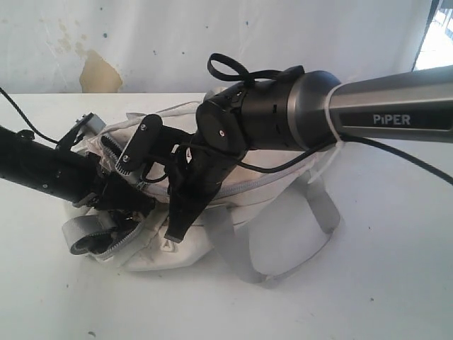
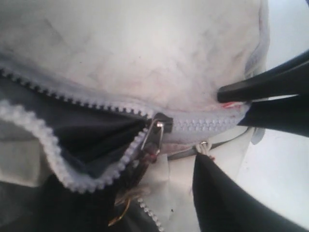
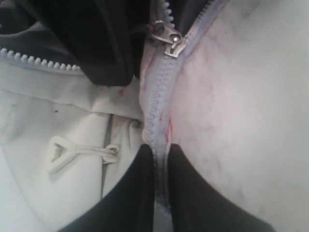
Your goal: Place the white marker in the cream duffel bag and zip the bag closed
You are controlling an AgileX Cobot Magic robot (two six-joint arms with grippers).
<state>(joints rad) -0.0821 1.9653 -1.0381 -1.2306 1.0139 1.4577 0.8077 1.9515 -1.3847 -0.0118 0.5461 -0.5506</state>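
Note:
The cream duffel bag lies on the table under both arms. Its grey zipper is open on one side of the slider and closed on the other, with dark lining showing in the gap. My right gripper is shut on the closed zipper tape, fingers pinching it from both sides. My left gripper sits at the slider's pull tab, jaws apart with cream fabric between them. Its one sharp black finger stays clear of the tab. The white marker is hidden.
The white table runs to a stained white wall behind. Grey webbing handles lie at the bag's right side and a rolled grey strap at its left end. A cream cord loop hangs on a side pocket.

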